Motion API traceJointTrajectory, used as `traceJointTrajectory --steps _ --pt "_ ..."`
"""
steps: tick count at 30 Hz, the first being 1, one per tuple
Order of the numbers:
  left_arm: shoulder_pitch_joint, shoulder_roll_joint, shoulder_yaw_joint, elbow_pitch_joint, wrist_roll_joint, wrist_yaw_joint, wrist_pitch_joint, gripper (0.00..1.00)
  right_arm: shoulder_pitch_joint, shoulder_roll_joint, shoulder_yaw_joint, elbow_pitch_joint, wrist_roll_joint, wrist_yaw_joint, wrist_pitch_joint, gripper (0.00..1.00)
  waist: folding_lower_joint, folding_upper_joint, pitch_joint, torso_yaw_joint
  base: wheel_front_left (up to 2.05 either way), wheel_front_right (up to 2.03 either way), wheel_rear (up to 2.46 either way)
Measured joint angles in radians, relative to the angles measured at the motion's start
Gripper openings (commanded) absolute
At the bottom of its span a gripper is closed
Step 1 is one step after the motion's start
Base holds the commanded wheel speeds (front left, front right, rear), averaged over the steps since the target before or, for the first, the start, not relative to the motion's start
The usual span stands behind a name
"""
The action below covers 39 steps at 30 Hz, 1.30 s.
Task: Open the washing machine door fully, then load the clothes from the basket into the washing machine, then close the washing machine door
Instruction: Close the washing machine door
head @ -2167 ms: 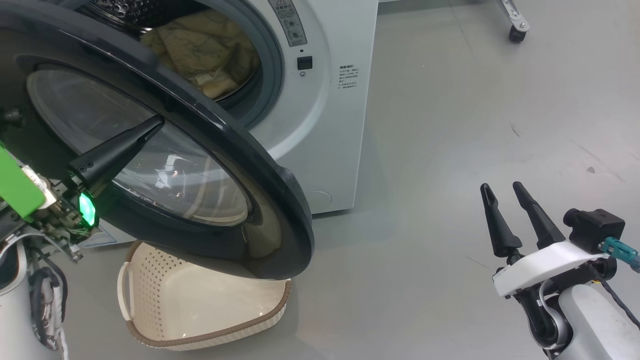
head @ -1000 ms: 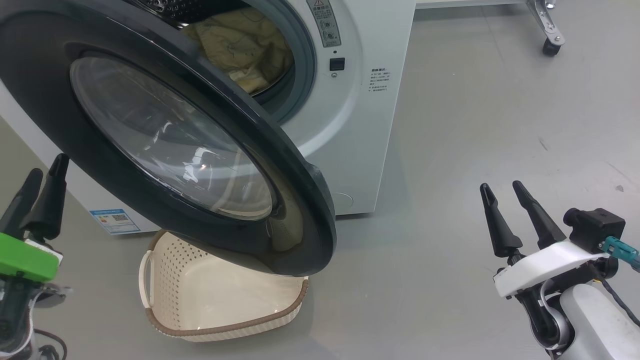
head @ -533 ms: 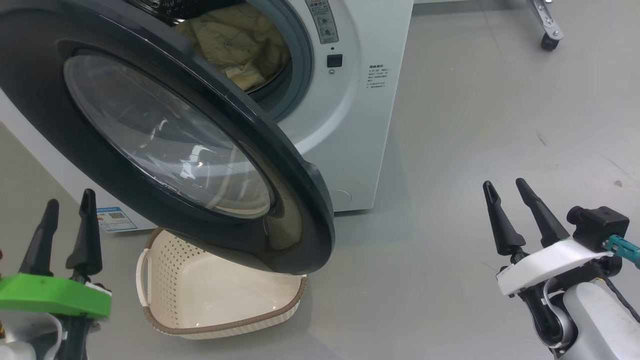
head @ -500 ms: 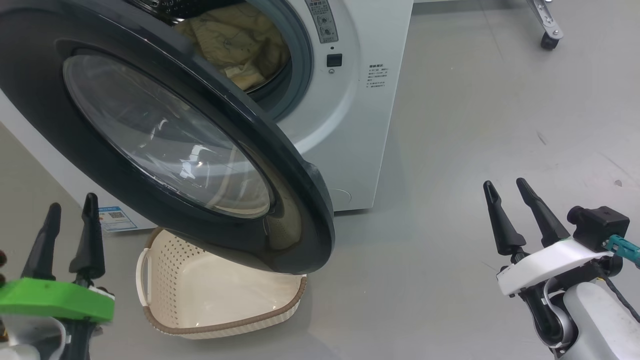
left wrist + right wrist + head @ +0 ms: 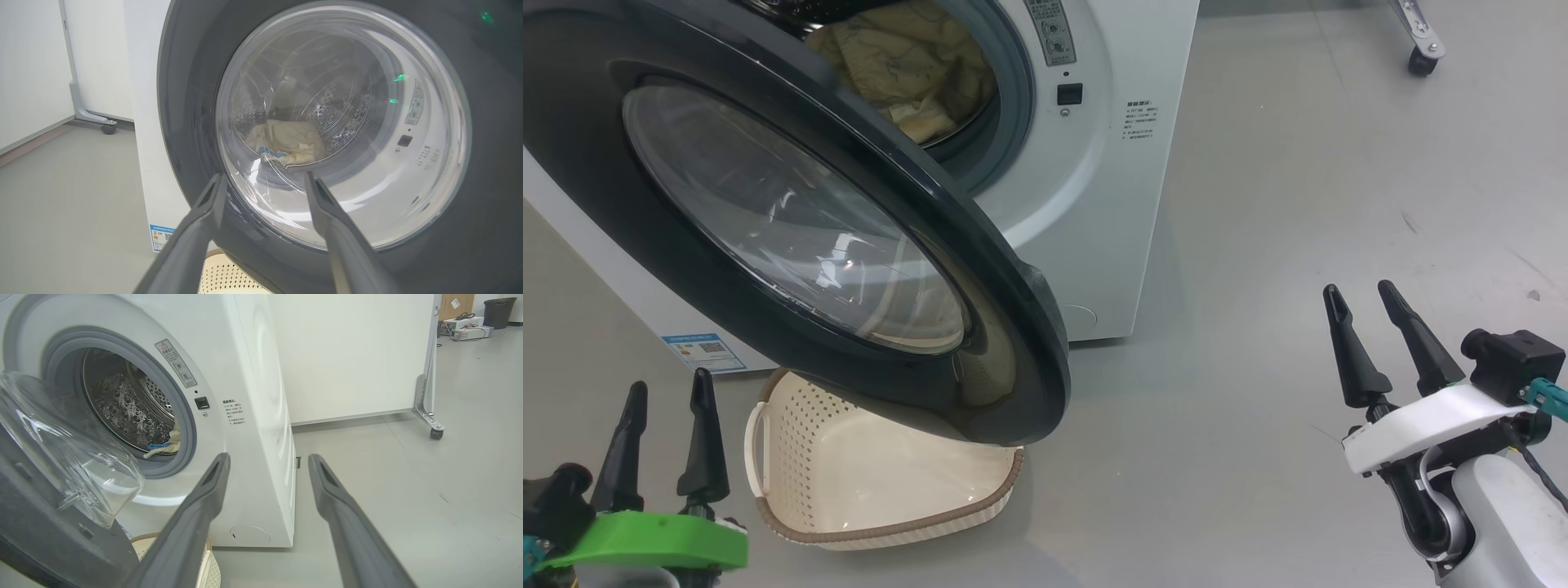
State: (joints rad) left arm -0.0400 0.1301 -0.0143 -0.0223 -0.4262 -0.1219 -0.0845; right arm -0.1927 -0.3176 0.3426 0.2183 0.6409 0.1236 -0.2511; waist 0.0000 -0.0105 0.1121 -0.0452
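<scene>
Nearest, the left gripper [image 5: 668, 382] hangs with fingers spread, gripping nothing; the right gripper [image 5: 1357, 287], well off to its right, is spread the same way. Just right of the left gripper the basket [image 5: 792, 425] sits on the floor [image 5: 1258, 204], partly beneath the door [image 5: 596, 204], which stands ajar ahead of it. Beyond the door, the clothes [image 5: 907, 65] lie inside the washer [image 5: 1086, 204].

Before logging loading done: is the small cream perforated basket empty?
Seemingly empty: the basket shows a bare bottom; the glossy black round door hides its far part.
</scene>
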Motion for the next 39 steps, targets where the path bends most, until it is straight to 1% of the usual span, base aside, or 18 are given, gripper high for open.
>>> traceJointTrajectory --steps 13,32,33,34,35,36,37,39 --pt "-0.002 -0.003 -0.035 0.081 0.049 0.000 -0.100 1.00 0.000 0.000 -0.008 -0.004 -0.017 0.000 0.000 1.00 0.0000 0.0000 0.000 0.007 0.00 0.00 0.00" --pt "-0.038 -0.003 -0.053 0.137 0.065 0.000 -0.138 1.00 0.000 0.000 -0.004 -0.005 -0.035 0.000 0.000 1.00 0.0000 0.0000 0.001 0.013 0.00 0.00 0.00" --pt "-0.038 -0.003 -0.053 0.139 0.065 0.000 -0.140 1.00 0.000 -0.001 -0.002 -0.005 -0.035 0.000 0.000 0.95 0.0000 0.0000 0.001 0.013 0.00 0.00 0.00" --pt "-0.038 -0.003 -0.054 0.142 0.065 0.000 -0.144 1.00 0.000 -0.002 0.002 -0.005 -0.040 0.000 0.000 0.66 0.0000 0.0000 0.001 0.013 0.00 0.00 0.00" --pt "-0.038 -0.004 -0.055 0.145 0.065 0.000 -0.145 1.00 0.000 -0.005 0.006 -0.005 -0.047 0.000 0.000 0.35 0.0000 0.0000 0.001 0.014 0.00 0.00 0.00" --pt "-0.038 -0.004 -0.056 0.148 0.065 0.000 -0.145 1.00 0.000 -0.006 0.008 -0.005 -0.053 0.000 0.000 0.13 0.0000 0.0000 0.001 0.014 0.00 0.00 0.00" --pt "-0.039 -0.004 -0.057 0.151 0.066 0.000 -0.145 1.00 0.000 -0.006 0.008 -0.005 -0.053 0.000 0.000 0.00 0.0000 0.0000 0.001 0.015 0.00 0.00 0.00" --pt "-0.040 -0.004 -0.058 0.156 0.066 0.000 -0.145 1.00 0.000 -0.007 0.009 -0.005 -0.062 0.000 0.000 0.00 0.0000 0.0000 0.001 0.017 0.00 0.00 0.00"
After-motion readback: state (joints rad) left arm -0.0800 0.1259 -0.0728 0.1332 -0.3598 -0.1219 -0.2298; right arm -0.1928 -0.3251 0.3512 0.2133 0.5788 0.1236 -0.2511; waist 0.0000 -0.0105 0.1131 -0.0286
